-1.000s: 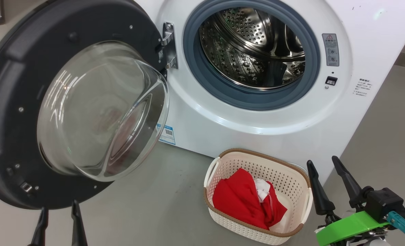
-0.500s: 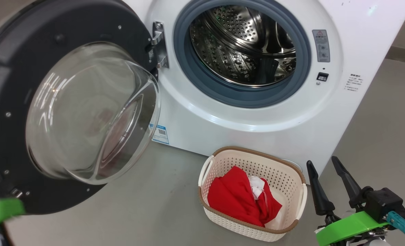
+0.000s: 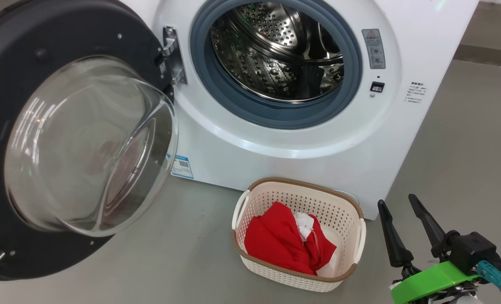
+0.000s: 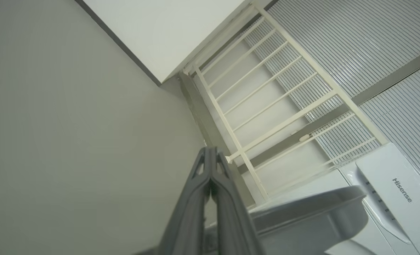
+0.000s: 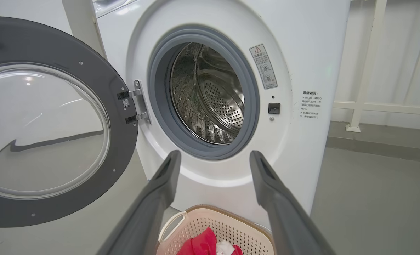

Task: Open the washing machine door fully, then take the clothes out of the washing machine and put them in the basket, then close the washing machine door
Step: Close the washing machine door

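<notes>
- So the door is swung wide open, hanging off its hinge on the left side of the washing machine, well off to the left of the right fingers.
- Down low, the right gripper has its two fingers spread wide apart. They're empty and not touching anything.
- Then the basket sits on the floor right up against the front of the machine, just left of those right fingers. From the right wrist camera it shows low down between the two fingers.
- All the clothes I can see are in the basket: a red bundle with a small white piece tucked into its right side.
- Straight ahead past the open right fingers is the drum, shiny perforated steel inside the grey rubber ring.
- Meanwhile the left gripper has its fingers pressed together with the tips touching, clamped on nothing. They point up toward a white railing.
- Low and just right of the left fingers is a grey curved edge. Can't tell for sure what it is.
</notes>
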Available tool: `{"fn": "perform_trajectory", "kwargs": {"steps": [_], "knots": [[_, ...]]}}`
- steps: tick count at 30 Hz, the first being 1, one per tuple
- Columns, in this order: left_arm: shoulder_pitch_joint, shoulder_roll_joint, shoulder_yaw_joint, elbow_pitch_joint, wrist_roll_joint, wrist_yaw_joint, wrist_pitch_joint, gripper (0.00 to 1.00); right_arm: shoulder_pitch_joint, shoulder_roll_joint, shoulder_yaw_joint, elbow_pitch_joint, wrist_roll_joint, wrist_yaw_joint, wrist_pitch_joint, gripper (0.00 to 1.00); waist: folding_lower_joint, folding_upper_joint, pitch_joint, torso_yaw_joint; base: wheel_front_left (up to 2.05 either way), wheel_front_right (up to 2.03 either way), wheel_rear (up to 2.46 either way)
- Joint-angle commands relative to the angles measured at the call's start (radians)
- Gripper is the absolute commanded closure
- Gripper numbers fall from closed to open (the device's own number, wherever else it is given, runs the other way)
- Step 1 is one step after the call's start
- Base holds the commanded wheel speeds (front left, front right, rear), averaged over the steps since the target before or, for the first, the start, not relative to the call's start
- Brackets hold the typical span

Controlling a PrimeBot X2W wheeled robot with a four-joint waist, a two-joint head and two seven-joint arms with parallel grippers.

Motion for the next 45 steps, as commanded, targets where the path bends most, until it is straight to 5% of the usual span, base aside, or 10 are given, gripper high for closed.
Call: {"fn": "perform_trajectory", "kwargs": {"steps": [1, 14, 35, 45], "knots": [[-0.048, 0.065, 0.018, 0.009, -0.039, -0.022, 0.062, 1.0, -0.04, -0.015, 0.018, -0.022, 0.005, 0.006, -0.006, 0.0, 0.0, 0.0, 0.006, -0.008, 0.0, 0.0, 0.0], [-0.081, 0.056, 0.026, 0.062, -0.172, 0.013, 0.317, 1.0, -0.054, -0.039, 0.057, -0.048, 0.047, 0.006, -0.006, 0.0, 0.0, 0.0, 0.031, -0.023, 0.0, 0.0, 0.0], [0.087, -0.099, 0.004, -0.066, -0.319, -0.153, 0.485, 1.0, -0.027, -0.026, 0.059, -0.038, 0.052, 0.006, -0.006, 0.0, 0.0, 0.0, -0.005, 0.004, 0.0, 0.0, 0.0], [0.186, -0.19, -0.064, -0.245, -0.417, -0.155, 0.515, 1.0, -0.022, -0.02, 0.052, -0.037, 0.043, 0.006, -0.006, 0.0, 0.0, 0.0, -0.01, -0.002, 0.0, 0.0, 0.0]]}}
